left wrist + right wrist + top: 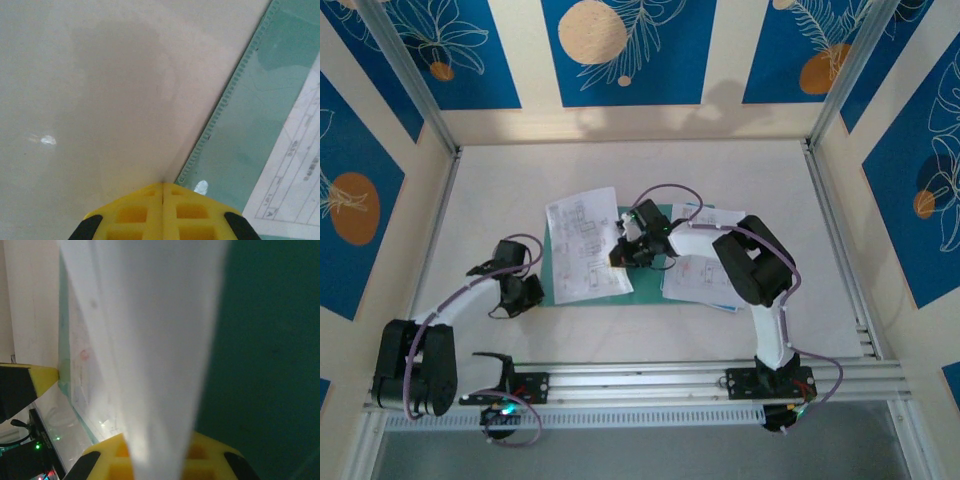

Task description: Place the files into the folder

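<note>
No text is reading clearly. The sheet [295, 165] lying on the folder [240, 125] is showing ruled lines and small black print, too blurred to make out; one mark near its lower corner is resembling an "A".

A pale, matte table [740, 180] fills the floor of the cell, and in the left wrist view its surface carries a small bright white fleck [48, 140] to the left and a soft grey shadow across the middle. Cream walls close it in on the far, left and right sides, hung with blue panels [660, 60] printed with white leaf outlines and round discs, one pale disc [592, 30] on the far wall and an orange disc [353, 207] on the left. Slanting metal posts [410, 75] stand at the two far corners, and a silver rail [650, 378] with a slotted white strip [640, 415] just nearer runs along the near edge.
</note>
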Available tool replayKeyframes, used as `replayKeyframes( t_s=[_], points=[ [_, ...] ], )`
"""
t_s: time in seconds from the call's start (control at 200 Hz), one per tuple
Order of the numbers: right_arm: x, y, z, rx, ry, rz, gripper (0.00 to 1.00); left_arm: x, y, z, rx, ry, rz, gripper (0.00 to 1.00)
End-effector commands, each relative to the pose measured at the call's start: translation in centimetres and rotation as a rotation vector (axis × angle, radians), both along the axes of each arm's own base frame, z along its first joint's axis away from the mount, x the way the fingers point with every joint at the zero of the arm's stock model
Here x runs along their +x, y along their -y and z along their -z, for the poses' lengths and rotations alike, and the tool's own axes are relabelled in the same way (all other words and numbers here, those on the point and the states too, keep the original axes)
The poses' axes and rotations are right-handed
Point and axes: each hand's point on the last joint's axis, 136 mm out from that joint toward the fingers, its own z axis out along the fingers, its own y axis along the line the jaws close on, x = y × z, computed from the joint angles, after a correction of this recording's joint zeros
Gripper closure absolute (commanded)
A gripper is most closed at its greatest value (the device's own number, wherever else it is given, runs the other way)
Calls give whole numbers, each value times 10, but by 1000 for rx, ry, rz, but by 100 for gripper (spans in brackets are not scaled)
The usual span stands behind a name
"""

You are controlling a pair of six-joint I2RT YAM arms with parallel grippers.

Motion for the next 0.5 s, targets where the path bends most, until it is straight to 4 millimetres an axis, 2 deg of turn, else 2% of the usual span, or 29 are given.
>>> replayKeyframes(
  t_s=[0.0, 0.155, 0.315, 0.495],
  points=[
    [-3, 4, -6, 11, -2, -11, 100, -9, 0, 12, -21, -33, -18, 100],
    [-2, 6, 1, 1, -12, 6, 100, -9, 1, 11, -27, -26, -21, 100],
    [-10, -6, 4, 4, -17, -25, 100, -9, 2, 12, -28, -32, -20, 100],
    [-8, -10, 11, 5, -38, 11, 100, -8, 2, 12, -30, -31, -21, 100]
  ],
)
